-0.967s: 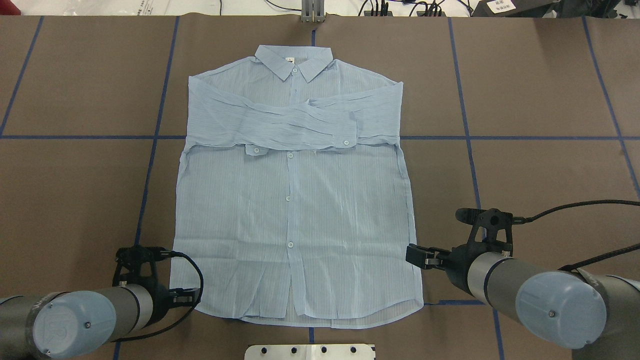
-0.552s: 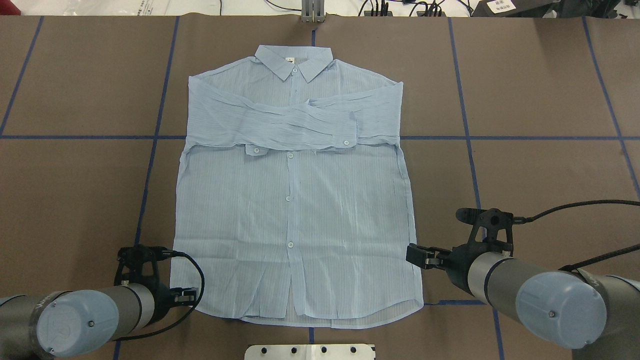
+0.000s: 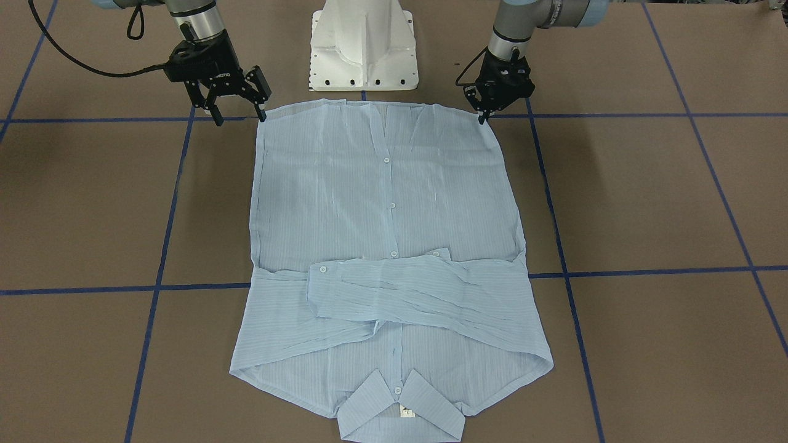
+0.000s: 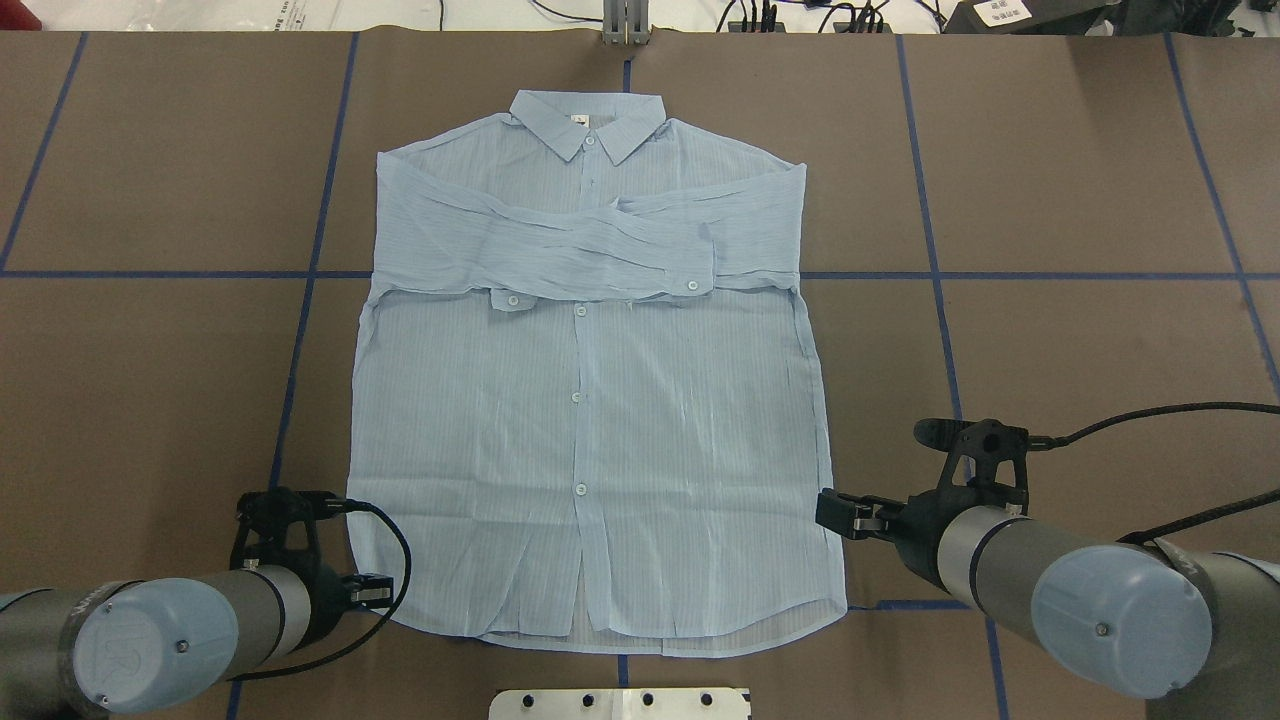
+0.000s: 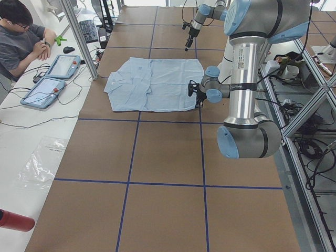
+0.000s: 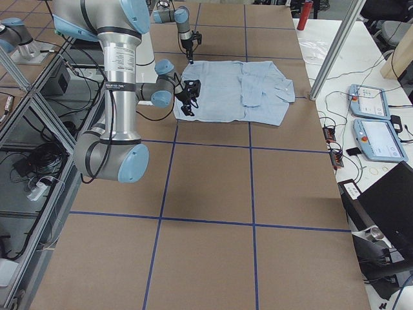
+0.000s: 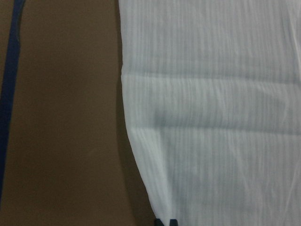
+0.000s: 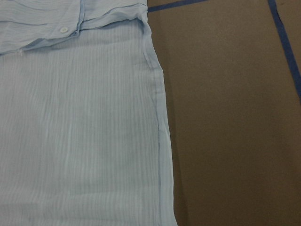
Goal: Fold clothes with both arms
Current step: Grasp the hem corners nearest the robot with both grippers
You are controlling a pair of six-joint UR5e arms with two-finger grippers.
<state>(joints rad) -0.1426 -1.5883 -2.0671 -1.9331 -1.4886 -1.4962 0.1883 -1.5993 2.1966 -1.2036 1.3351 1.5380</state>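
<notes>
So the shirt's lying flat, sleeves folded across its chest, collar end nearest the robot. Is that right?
Not quite: the shirt lies flat, sleeves folded across its chest, but the collar end is farthest from the robot's base, as the overhead exterior view shows.

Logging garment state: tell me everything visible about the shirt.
The shirt is thin, pale blue, finely striped, lying flat, buttoned, front up, on the table, collar away from the robot, sleeves folded across the chest. The left hand is at its near hem corner, the open right hand beside the opposite edge.
</notes>
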